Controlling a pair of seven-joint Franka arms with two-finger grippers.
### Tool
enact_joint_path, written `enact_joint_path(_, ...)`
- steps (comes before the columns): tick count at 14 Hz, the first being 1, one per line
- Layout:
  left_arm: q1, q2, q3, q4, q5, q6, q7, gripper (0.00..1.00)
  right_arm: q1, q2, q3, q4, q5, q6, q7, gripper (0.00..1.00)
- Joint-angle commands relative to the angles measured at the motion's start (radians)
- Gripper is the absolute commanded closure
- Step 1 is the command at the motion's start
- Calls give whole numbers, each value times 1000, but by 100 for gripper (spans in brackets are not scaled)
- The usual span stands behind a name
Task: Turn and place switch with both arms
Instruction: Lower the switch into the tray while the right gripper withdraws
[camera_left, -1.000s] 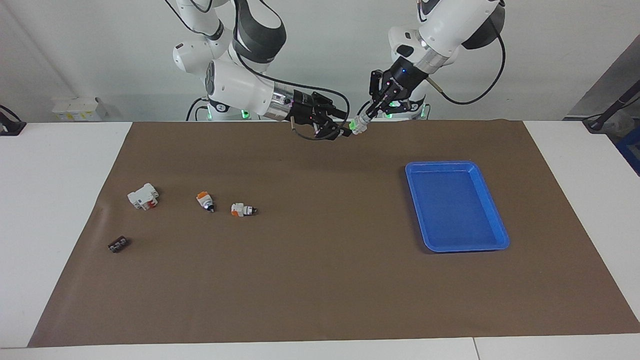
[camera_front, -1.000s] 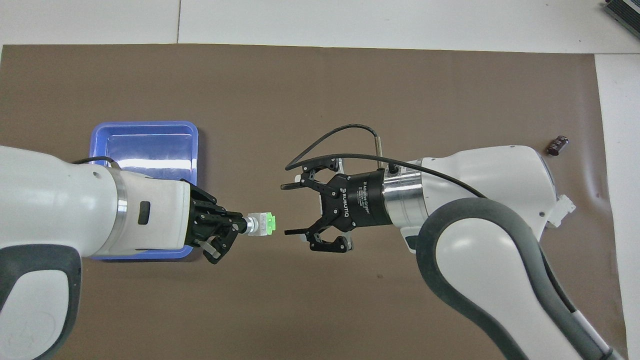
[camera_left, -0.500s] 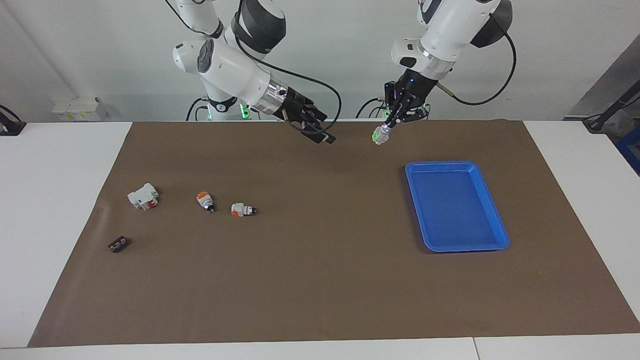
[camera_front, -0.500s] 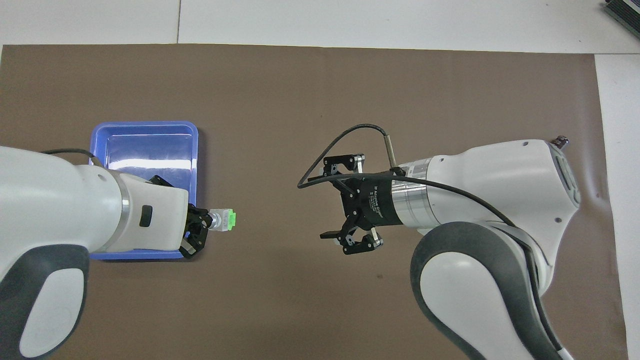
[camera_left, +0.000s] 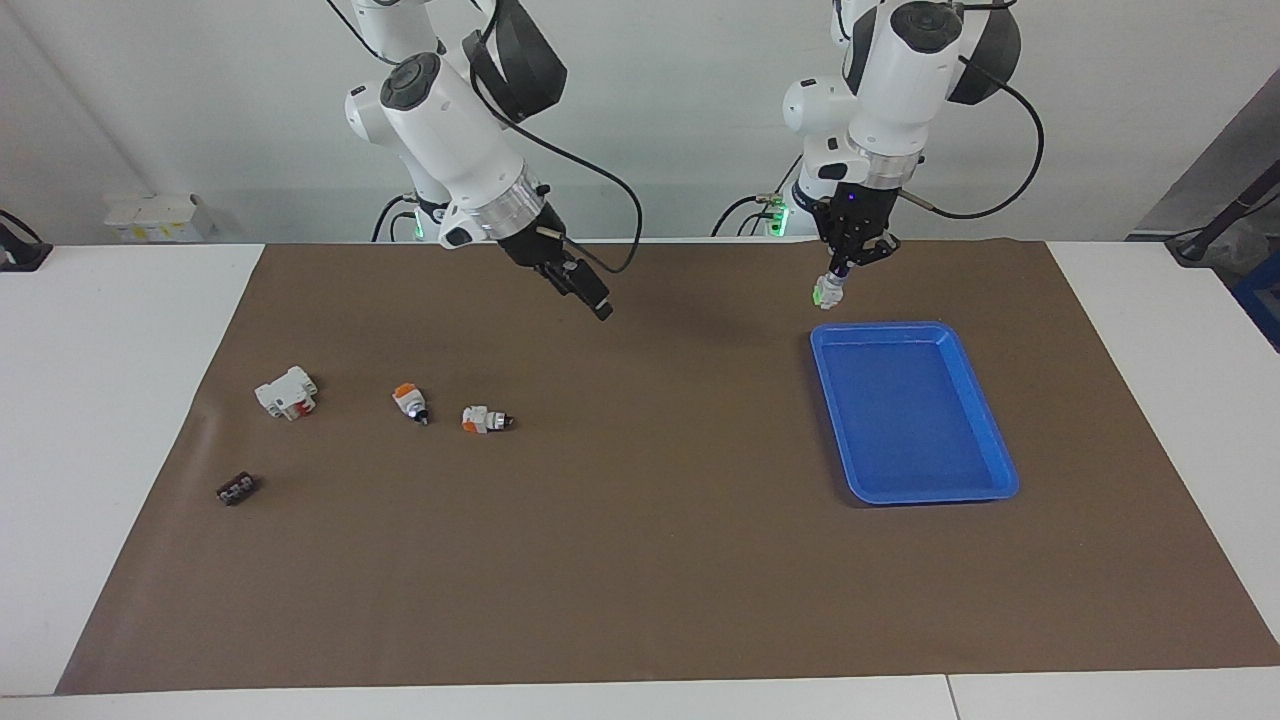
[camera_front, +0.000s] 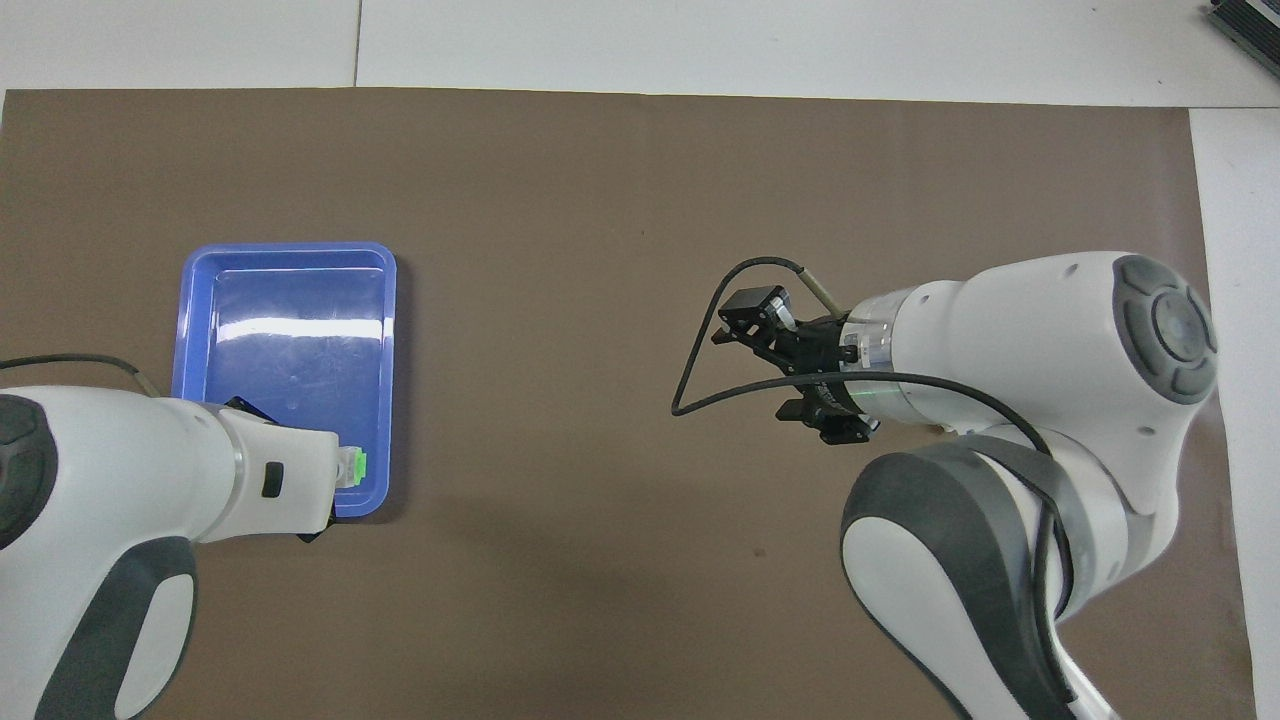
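Note:
The switch (camera_left: 824, 291) hangs green end down from my left gripper (camera_left: 840, 270), which is shut on its knob end. It is up in the air over the blue tray's (camera_left: 985, 430) rim nearest the robots. In the overhead view only the switch's green end (camera_front: 354, 465) shows past my left wrist, over the tray's (camera_front: 190, 330) near corner. My right gripper (camera_left: 590, 295) is open and empty, pointing down over the brown mat's middle; it also shows in the overhead view (camera_front: 795, 368).
Toward the right arm's end of the table lie two orange-ended switches (camera_left: 410, 402) (camera_left: 485, 420), a white-and-red block (camera_left: 287, 392) and a small black part (camera_left: 237, 489). My right arm hides them in the overhead view.
My left gripper has carried the switch away from the right gripper to over the tray's near edge, turning it green end down. My right gripper has drawn back and tilted downward, open.

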Motion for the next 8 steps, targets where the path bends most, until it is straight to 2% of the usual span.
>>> enact_joint_path(1,65,-34,-4,-101,17,129,22,100,-64,-5,9,-1,-144,-25,-200,0)
enact_joint_path(4,78,50,-4,-138,65,245,22,100,-140,-5,6,10,-283,-60,-405,0)
enact_joint_path(8,71,186,-6,-138,113,315,20,100,-240,-5,-2,129,-314,-204,-563,0)
